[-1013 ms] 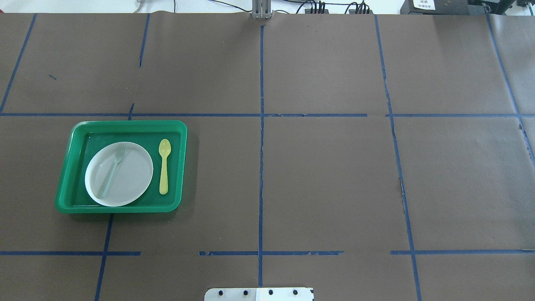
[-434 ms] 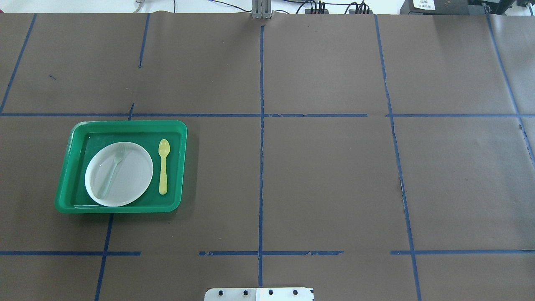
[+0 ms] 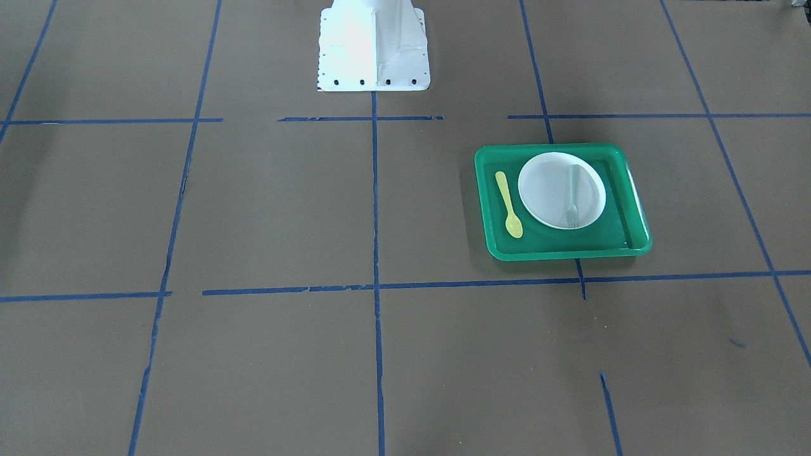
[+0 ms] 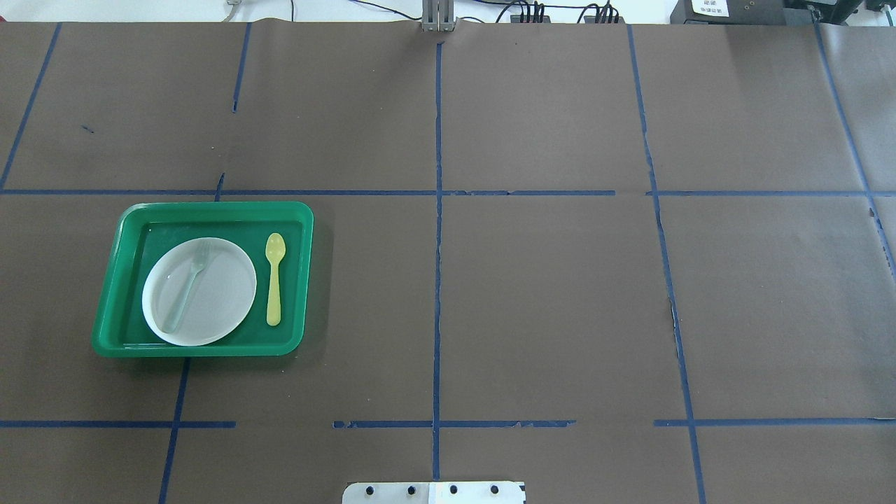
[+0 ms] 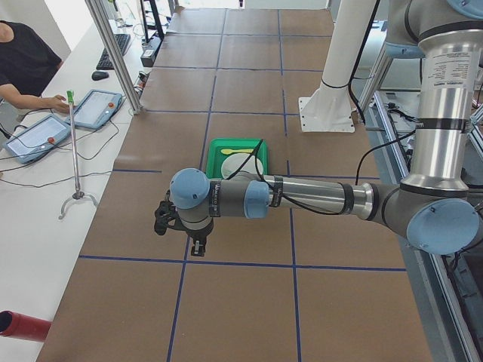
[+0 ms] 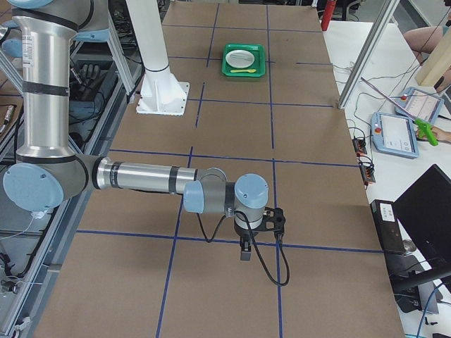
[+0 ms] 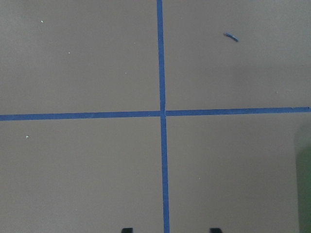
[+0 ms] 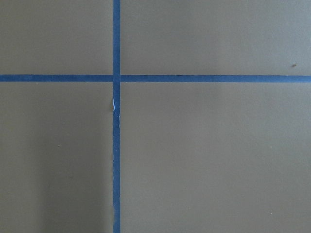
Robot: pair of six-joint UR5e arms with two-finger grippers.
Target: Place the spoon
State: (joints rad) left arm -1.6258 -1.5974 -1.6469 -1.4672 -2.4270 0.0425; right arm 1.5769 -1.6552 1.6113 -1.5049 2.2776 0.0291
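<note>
At bottom edge, left claw [image 7: 170,230] mostly cropped

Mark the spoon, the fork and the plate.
spoon [image 4: 274,283]: overhead exterior view, middle of its handle.
fork [image 4: 185,288]: overhead exterior view, middle of its handle.
plate [image 4: 227,290]: overhead exterior view, bare surface beside the fork.

Green tray [image 4: 210,207] on the brown paper table cover [image 4: 546,301], carrying a white plate [image 4: 224,294] on which a pale grey-green fork [image 4: 185,287] lies aslant. The tray stands well apart from the jaws of the left gripper [image 7: 170,230] and of the right gripper [image 6: 244,253]. Blue tape lines [image 7: 162,114] cross directly ahead of the left jaws, midway between them; a second crossing [image 8: 116,77] lies under the right wrist camera, ahead and to its left.
</note>
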